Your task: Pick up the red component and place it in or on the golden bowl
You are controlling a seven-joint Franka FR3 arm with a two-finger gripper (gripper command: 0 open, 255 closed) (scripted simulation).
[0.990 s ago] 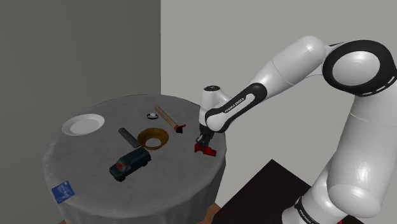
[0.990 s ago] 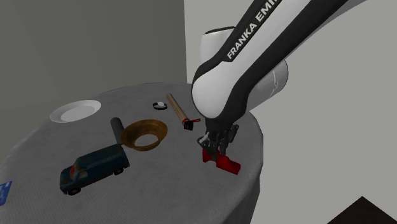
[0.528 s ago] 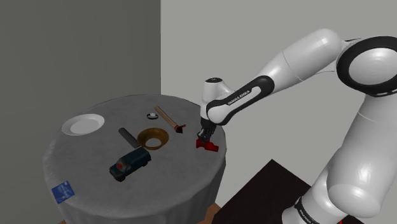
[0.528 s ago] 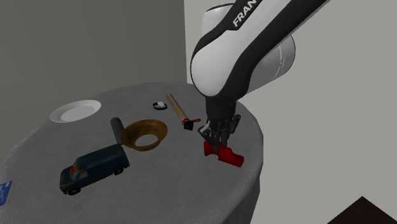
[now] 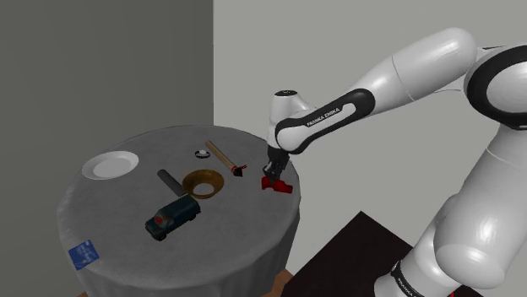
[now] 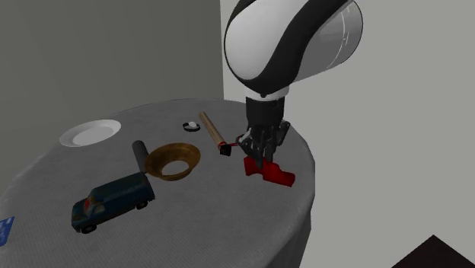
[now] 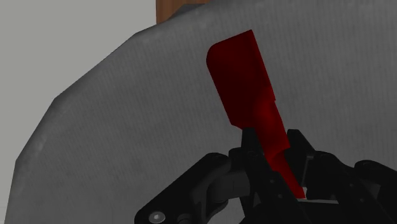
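the red component (image 5: 277, 186) is clasped by one end in the jaws of the gripper (image 5: 273, 172) at the table's (image 5: 245, 221) right edge in the shoulder view, so the carry seems in hand and a move left over the golden bowl (image 5: 203, 183) is called for.

Near end of red component (image 7: 245, 83) hidden betw. gripper (image 7: 280, 162) fingers. Blue card (image 6: 4, 230) cut by 2nd ext. view's left edge. Small round obj. (image 6: 190, 126), upper centre: too small to ID.

Red component (image 6: 274, 175) in the jaws' grip
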